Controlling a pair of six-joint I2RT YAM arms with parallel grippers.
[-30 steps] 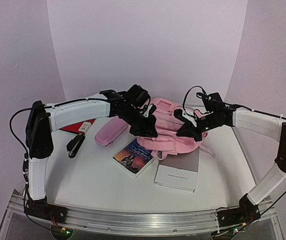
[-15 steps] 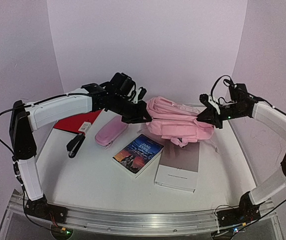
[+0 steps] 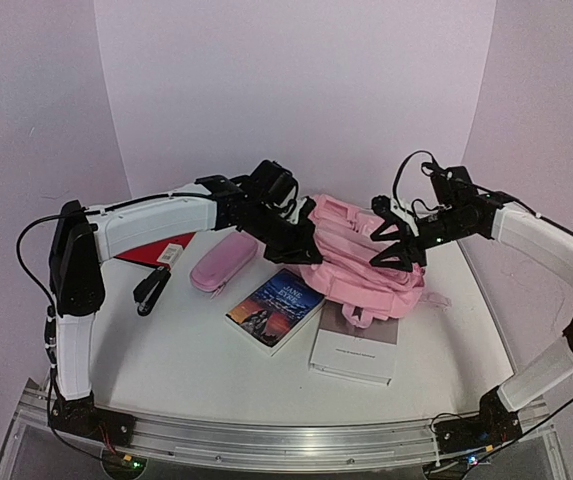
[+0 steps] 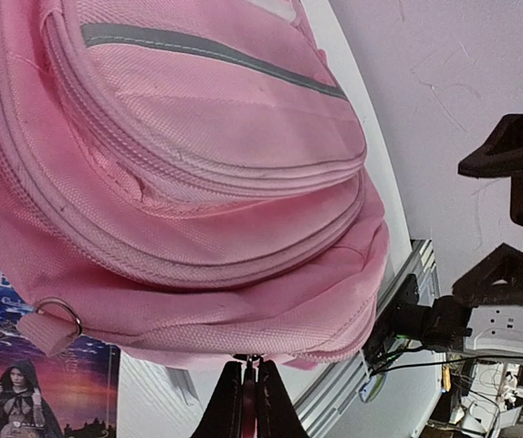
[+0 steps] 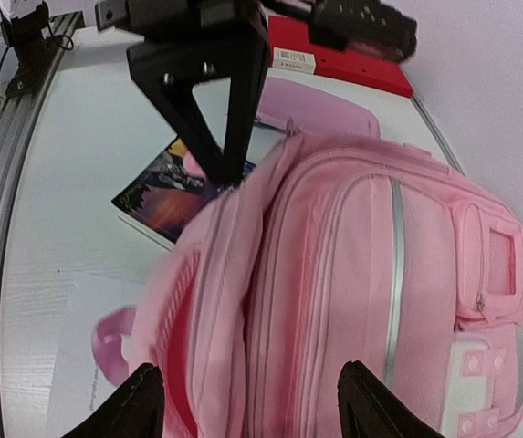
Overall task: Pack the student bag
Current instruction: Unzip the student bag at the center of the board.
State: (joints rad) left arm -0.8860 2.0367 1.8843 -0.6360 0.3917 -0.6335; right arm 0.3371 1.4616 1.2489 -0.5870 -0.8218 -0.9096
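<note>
The student bag (image 3: 356, 262), soft pink fabric with silver strips, lies at the table's back middle. My left gripper (image 3: 304, 252) is at the bag's left edge. In the left wrist view, this left gripper (image 4: 245, 383) is shut on a small tab at the zip seam of the student bag (image 4: 197, 182). My right gripper (image 3: 387, 240) hovers just over the bag's right side, open. Seen from the right wrist, the right gripper (image 5: 254, 406) has its fingers wide apart over the student bag (image 5: 352, 274), holding nothing.
A picture-cover book (image 3: 276, 308) lies at the bag's front left, partly under it. A white box (image 3: 359, 345) sits in front. A pink pencil case (image 3: 221, 265), a black stapler (image 3: 151, 290) and a red folder (image 3: 146, 247) lie to the left.
The right gripper has opened and let go of the bag. The bag, stretched and lifted between both grippers, has sagged onto the table. Both arms have moved inward.
</note>
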